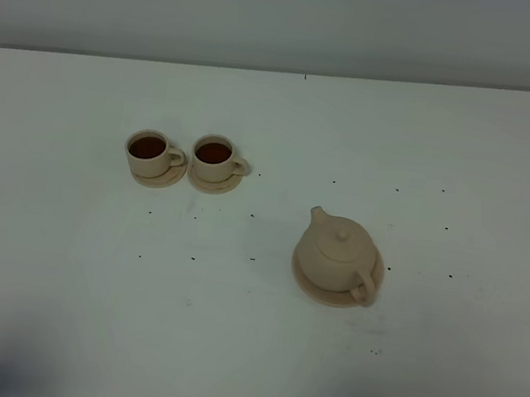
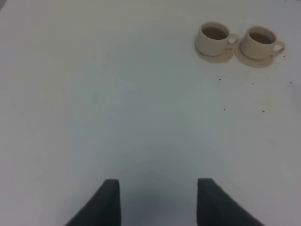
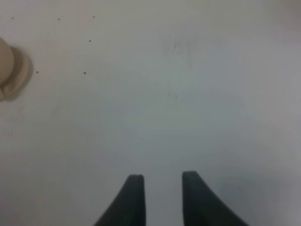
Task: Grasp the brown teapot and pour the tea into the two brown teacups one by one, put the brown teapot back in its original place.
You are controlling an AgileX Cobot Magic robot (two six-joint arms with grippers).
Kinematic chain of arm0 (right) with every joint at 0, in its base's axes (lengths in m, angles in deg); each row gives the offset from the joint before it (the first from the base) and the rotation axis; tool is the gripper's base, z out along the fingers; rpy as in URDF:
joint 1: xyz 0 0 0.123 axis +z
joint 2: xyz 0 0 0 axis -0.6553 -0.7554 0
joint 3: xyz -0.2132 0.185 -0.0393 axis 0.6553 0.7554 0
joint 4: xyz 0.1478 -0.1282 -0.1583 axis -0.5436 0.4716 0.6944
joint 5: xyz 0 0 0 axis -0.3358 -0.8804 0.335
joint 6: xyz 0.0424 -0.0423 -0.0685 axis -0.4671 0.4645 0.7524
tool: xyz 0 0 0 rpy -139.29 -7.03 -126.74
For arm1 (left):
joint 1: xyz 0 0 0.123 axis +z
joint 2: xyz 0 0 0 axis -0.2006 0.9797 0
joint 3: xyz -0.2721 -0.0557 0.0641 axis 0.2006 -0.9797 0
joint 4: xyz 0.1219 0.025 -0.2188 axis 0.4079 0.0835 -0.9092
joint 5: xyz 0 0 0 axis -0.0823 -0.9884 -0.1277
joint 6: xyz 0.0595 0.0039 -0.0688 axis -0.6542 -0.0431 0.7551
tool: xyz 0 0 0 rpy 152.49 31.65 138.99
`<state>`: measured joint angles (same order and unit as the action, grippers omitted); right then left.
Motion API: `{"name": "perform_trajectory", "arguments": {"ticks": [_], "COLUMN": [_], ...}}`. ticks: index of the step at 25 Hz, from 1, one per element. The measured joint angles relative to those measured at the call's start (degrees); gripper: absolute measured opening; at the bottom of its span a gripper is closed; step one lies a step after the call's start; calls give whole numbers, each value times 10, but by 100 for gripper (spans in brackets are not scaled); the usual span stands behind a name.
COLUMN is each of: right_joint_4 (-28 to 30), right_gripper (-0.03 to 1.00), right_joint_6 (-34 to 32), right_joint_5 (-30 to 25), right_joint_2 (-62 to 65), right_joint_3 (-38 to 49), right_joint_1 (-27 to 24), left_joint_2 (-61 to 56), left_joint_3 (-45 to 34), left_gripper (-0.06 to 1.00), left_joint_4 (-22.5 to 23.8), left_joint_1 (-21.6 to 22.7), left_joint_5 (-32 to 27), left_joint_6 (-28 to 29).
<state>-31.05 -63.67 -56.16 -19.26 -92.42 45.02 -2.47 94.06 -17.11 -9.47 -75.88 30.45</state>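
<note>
teapot [image 1: 337,251] on plate [image 1: 308,282], two filled teacups [image 1: 182,158], no writing

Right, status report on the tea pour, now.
Left claw open, empty; right claw open, empty. Brown teapot on its plate. Both teacups hold tea. Nothing in the way.

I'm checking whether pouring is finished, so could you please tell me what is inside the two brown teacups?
Both teacups, the left and the right, hold dark reddish-brown tea filling much of each cup. The liquid hides the cup bottoms, so its depth cannot be seen.
</note>
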Motion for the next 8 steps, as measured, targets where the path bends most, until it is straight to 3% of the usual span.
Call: {"name": "perform_trajectory", "arguments": {"ticks": [8], "right_joint_4": [0], "right_gripper": [21], "right_joint_6": [-1], "right_joint_5": [0], "right_joint_2": [0], "right_joint_3": [0], "right_joint_1": [0], "left_joint_2": [0], "left_joint_3": [0], "left_gripper": [40], "left_joint_4": [0], "left_joint_1": [0], "left_joint_5": [0], "left_joint_6": [0]}}
